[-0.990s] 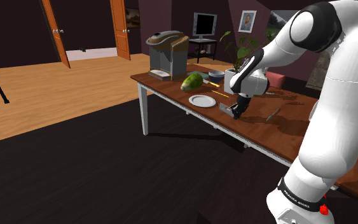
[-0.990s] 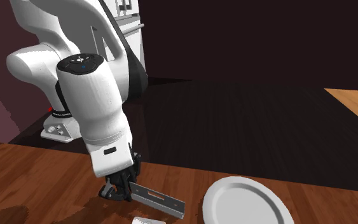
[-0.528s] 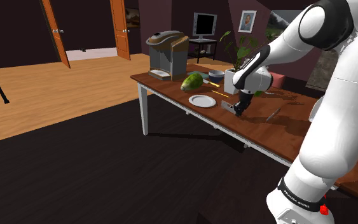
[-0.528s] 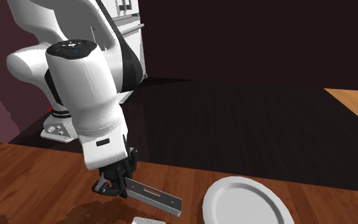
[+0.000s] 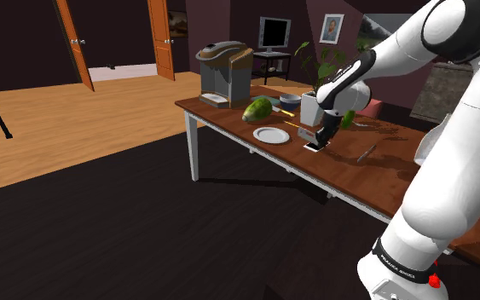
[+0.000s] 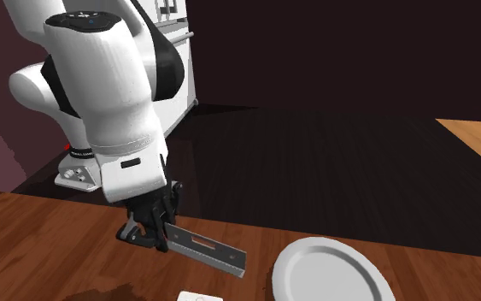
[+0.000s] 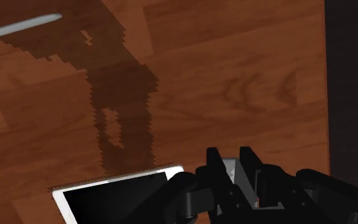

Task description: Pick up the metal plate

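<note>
The metal plate (image 6: 206, 249) is a flat grey strip with a slot in it. My gripper (image 6: 149, 235) is shut on one end of it and holds it clear of the brown wooden table (image 6: 42, 231), its free end tilted down toward a round white dish (image 6: 332, 272). In the shoulder view the gripper (image 5: 326, 129) hangs near the table's front edge with the strip (image 5: 314, 135) sticking out to its left. In the wrist view the fingers (image 7: 213, 159) clasp a grey edge of the plate (image 7: 229, 168), and the shadow of the gripper and arm lies on the wood beneath.
A white phone with a dark screen (image 7: 110, 198) lies on the table under the gripper. A round white dish (image 5: 271, 135), a green fruit (image 5: 258, 109), a coffee machine (image 5: 225, 72) and a white pot (image 5: 310, 106) stand beyond. A utensil (image 5: 366, 153) lies nearer the stand.
The gripper has risen from the table with the metal plate in it, and moved a little farther across the table from the stand. The gripper's shadow has spread below it.
</note>
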